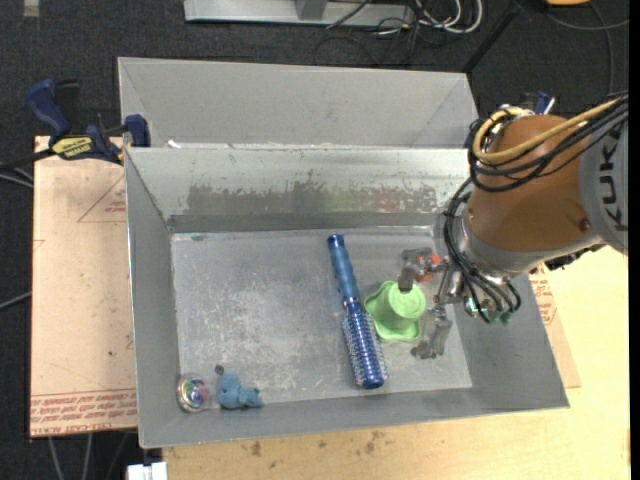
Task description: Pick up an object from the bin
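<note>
Reaching in from right, arm [608, 193] with orange cover [525, 203] bent down over bin's [300, 208] right half; gripper [423, 306] spread open, fingers [436, 340] flanking green cup-like thing [395, 310] right of bin's centre, just beside blue hairbrush [355, 318]; letters "KU" legible on arm.

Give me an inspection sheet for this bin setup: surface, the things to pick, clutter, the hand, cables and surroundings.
Surface: grey metal bin, floor scuffed.
Job's things: blue hairbrush lying lengthways right of centre; green cup-like thing against the brush's right side; small blue toy and shiny ball in the near left corner.
Clutter: nothing seen.
Grippers: hand open, low in the bin, just right of the green thing; nothing seen gripped.
Cables: bundle looped over the arm's orange cover; floor cables behind the bin.
Surroundings: dark carpet.
</note>
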`<state>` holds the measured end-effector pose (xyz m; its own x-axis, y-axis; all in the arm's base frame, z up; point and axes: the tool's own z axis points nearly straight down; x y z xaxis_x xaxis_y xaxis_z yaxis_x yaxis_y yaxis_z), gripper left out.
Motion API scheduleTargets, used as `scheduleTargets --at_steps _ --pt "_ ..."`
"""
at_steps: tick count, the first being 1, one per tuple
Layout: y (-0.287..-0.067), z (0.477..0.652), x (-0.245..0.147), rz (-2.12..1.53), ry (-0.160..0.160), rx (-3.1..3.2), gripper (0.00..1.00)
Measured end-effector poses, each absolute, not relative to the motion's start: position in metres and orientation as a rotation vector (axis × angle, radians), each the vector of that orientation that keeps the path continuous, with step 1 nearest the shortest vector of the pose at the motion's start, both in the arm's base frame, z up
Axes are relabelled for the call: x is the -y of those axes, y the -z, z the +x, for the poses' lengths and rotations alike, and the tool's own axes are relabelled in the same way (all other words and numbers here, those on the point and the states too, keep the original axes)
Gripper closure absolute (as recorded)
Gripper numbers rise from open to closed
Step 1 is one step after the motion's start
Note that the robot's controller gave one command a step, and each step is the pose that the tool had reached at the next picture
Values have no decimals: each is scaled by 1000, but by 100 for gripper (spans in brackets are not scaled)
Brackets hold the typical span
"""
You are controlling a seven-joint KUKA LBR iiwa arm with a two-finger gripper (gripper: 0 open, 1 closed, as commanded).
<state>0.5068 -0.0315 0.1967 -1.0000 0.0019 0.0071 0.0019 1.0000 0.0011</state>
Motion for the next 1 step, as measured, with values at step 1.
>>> scheduleTargets --at_steps 1 --pt "-99 525 73 -178 -3 3159 0"
